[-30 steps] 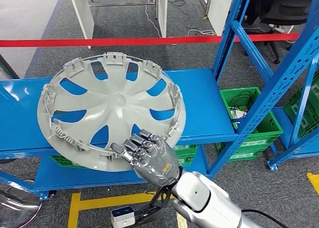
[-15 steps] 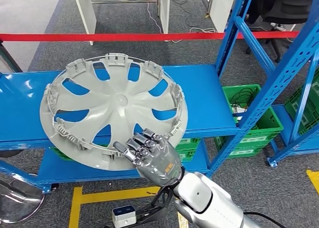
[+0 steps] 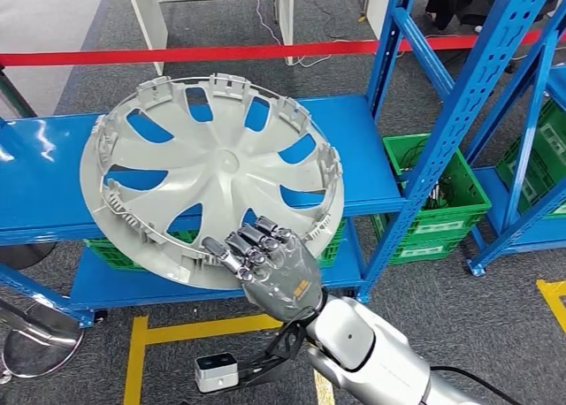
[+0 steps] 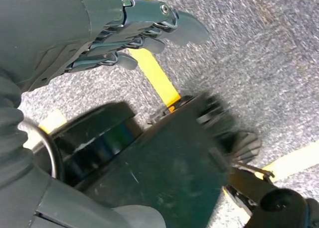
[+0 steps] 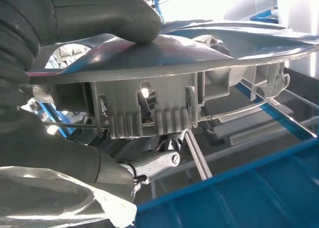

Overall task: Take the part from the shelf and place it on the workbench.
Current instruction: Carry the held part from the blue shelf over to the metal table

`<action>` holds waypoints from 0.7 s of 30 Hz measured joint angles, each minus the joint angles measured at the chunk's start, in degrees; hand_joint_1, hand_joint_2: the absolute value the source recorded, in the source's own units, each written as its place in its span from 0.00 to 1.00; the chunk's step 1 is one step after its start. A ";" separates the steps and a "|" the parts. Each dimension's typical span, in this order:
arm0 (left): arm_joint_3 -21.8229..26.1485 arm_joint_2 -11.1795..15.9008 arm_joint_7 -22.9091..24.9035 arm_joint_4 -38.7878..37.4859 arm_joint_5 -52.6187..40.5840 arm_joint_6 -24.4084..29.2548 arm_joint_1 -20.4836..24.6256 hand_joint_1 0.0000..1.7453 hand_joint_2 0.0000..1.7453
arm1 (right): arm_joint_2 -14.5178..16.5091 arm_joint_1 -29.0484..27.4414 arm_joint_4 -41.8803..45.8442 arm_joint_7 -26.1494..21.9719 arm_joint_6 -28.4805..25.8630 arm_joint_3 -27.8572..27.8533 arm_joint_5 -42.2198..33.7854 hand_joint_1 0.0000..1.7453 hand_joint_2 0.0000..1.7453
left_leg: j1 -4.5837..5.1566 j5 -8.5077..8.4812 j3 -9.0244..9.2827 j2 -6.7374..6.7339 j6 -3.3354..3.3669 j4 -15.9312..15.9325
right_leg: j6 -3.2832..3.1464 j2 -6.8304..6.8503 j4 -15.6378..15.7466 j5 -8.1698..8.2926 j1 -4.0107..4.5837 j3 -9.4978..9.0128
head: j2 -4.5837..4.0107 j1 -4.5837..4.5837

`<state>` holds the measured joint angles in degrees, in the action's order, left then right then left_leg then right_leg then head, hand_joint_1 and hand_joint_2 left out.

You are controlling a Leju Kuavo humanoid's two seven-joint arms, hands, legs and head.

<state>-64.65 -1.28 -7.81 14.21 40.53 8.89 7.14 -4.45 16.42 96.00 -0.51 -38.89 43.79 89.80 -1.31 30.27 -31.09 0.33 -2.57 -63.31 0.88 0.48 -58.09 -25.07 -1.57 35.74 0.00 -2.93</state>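
The right hand (image 3: 277, 268) grips the near rim of the grey wheel cover (image 3: 213, 175), thumb on one face and fingers on the other, the cover tilted beyond it over the blue shelf (image 3: 363, 157). The left hand (image 4: 124, 34) hangs over the floor, fingers extended and holding nothing.

Grey carpet floor (image 3: 467, 317), yellow floor tape (image 3: 143, 347), red barrier tape (image 3: 200, 53), green crates (image 3: 437, 202)

Beyond the blue rack a red barrier tape (image 3: 267, 51) runs straight across my view, with the legs of a white table (image 3: 150, 20) standing just behind it on grey carpet (image 3: 427, 325). Low on my right sit green crates (image 3: 437, 202), one holding dark cables. Yellow floor tape (image 3: 137, 361) marks the carpet close below me, beside a shiny metal base (image 3: 34, 343).
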 joint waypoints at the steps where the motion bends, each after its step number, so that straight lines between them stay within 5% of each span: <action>1: -0.01 0.04 0.18 0.00 -0.14 -0.10 0.13 0.00 1.00 | 0.00 0.20 0.14 -0.01 -0.01 0.04 -0.01 1.00 1.00 | 0.03 -0.09 1.84 0.06 0.11 3.15 | 0.43 -0.03 -0.24 0.38 -0.01 0.44 | 0.01 0.08; 5: -0.08 0.17 1.08 -0.05 -0.55 -0.49 0.25 0.00 1.00 | -0.08 0.57 0.64 -0.22 -0.04 0.27 0.00 1.00 1.00 | 0.54 -0.49 1.76 0.05 2.20 5.39 | 2.09 -0.06 -0.23 1.66 -0.15 1.34 | 0.00 0.09; 7: -0.13 0.23 1.17 -0.14 -0.58 -0.52 0.27 0.00 1.00 | -0.23 0.58 0.75 -0.33 -0.11 0.39 0.02 1.00 1.00 | 0.57 -1.70 0.58 -0.16 3.55 5.51 | 2.43 -0.18 -2.81 -1.74 -0.24 2.64 | 0.00 -0.10; 10: -0.31 0.27 1.18 -0.22 -0.58 -0.52 0.36 0.00 1.00 | -0.47 0.58 0.85 -0.43 -0.15 0.51 0.01 1.00 1.00 | 1.03 -3.81 -2.16 -0.25 4.39 5.42 | 2.32 -0.27 -13.74 -9.88 0.13 5.41 | 0.00 -0.45; 12: -0.40 0.28 1.20 -0.23 -0.64 -0.53 0.34 0.00 1.00 | -0.61 0.56 0.85 -0.46 -0.15 0.56 0.01 1.00 1.00 | 1.48 -5.23 -4.09 -0.26 4.56 5.34 | 1.86 -0.28 -17.49 -9.69 0.54 4.76 | 0.00 -0.48; 13: -0.41 0.28 1.35 -0.25 -0.57 -0.58 0.34 0.00 1.00 | -0.67 0.55 0.86 -0.50 -0.15 0.61 0.01 1.00 1.00 | 1.70 -5.88 -4.93 -0.26 4.59 5.30 | 1.45 -0.29 -16.46 -8.05 0.77 2.98 | 0.00 -0.48; 15: -0.40 0.27 2.47 -0.27 0.08 -0.94 0.35 0.00 1.00 | -0.73 0.61 1.17 -0.63 -0.15 0.69 0.00 1.00 1.00 | 2.06 -7.08 -6.14 -0.20 4.52 5.21 | 0.36 -0.29 -9.10 -5.94 1.40 -3.25 | 0.01 -0.48; 17: -0.36 0.31 4.02 -0.37 1.12 -1.49 0.29 0.00 1.00 | -0.77 0.74 1.97 -0.86 -0.16 0.75 -0.01 1.00 1.00 | 2.24 -8.27 -6.82 -0.16 4.17 5.15 | -0.31 -0.30 -0.66 -7.00 1.89 -8.99 | 0.01 -0.44; 19: -0.31 0.44 5.04 -0.60 1.62 -1.79 0.21 0.00 1.00 | -0.86 0.78 2.74 -1.14 -0.18 0.83 0.00 1.00 1.00 | 2.14 -9.53 -7.17 -0.21 3.59 5.37 | -0.50 -0.37 2.60 -7.65 2.10 -10.27 | 0.02 -0.44; 21: -0.28 0.73 5.81 -0.95 1.64 -1.73 0.13 0.00 1.00 | -1.02 0.78 3.27 -1.38 -0.19 0.91 0.02 1.00 1.00 | 1.96 -8.87 -7.57 -0.19 2.86 5.06 | -1.10 -0.18 2.80 -6.48 1.92 -9.23 | 0.01 -0.47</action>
<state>-64.94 -0.55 -2.00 13.26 42.18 7.16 7.27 -5.46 17.21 99.27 -1.89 -39.08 44.70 89.83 0.65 21.41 -38.65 0.14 0.28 -58.25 -0.22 0.30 -55.29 -31.55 0.36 26.51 0.01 -3.39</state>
